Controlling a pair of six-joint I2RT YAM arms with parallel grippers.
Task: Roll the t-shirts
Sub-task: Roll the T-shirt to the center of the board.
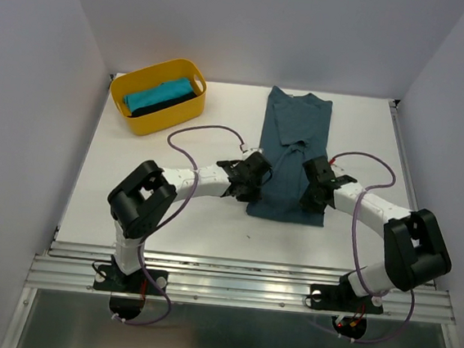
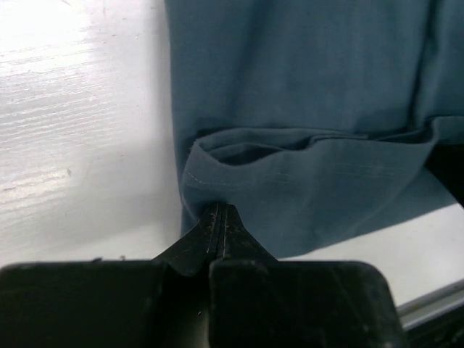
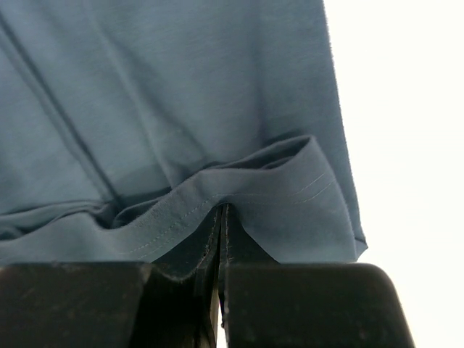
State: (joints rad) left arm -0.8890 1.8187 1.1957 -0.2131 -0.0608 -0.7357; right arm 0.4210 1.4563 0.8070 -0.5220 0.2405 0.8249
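A slate-blue t-shirt (image 1: 293, 135) lies folded into a long strip down the middle of the table, its near end turned over. My left gripper (image 1: 259, 170) is shut on the hem at the strip's left edge; the pinched hem shows in the left wrist view (image 2: 217, 190). My right gripper (image 1: 313, 172) is shut on the hem at the right edge, also seen in the right wrist view (image 3: 239, 192). Both hold the folded-over hem a little above the cloth beneath. A turquoise t-shirt (image 1: 156, 94) and a black one (image 1: 171, 105) lie rolled in the yellow basket (image 1: 188, 69).
The yellow basket stands at the back left of the white table (image 1: 171, 209). Grey walls close in the left, right and back sides. Purple cables (image 1: 188, 137) loop over the table beside each arm. A metal rail (image 1: 238, 286) runs along the near edge.
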